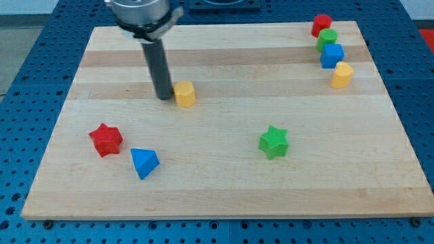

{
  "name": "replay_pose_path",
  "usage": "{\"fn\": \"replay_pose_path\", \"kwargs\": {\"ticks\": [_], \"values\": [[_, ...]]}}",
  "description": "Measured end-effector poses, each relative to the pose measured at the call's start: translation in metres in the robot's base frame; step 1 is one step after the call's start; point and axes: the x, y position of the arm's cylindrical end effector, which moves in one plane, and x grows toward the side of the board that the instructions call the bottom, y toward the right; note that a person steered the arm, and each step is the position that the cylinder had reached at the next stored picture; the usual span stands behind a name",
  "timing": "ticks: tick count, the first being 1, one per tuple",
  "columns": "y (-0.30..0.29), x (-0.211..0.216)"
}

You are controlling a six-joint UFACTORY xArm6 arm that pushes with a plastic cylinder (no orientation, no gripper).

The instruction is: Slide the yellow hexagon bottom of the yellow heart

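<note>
The yellow hexagon (184, 93) lies on the wooden board (224, 196), left of centre in the upper half. My tip (164, 97) stands just to its left, almost touching its side. The yellow heart (342, 74) lies far off at the view's upper right, the lowest of a short column of blocks.
Above the yellow heart stand a blue block (331, 55), a green block (327, 39) and a red block (321, 25). A red star (106, 139) and a blue triangle (144, 163) lie at the lower left. A green star (274, 141) lies right of centre.
</note>
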Motion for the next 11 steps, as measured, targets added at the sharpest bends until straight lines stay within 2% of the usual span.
{"fn": "replay_pose_path", "kwargs": {"ticks": [2,4,5,7,8,9,10,11], "values": [[0.163,-0.018],[0.052,-0.009],[0.063,0.021],[0.202,0.003],[0.237,0.0],[0.179,0.014],[0.196,0.04],[0.254,0.038]]}}
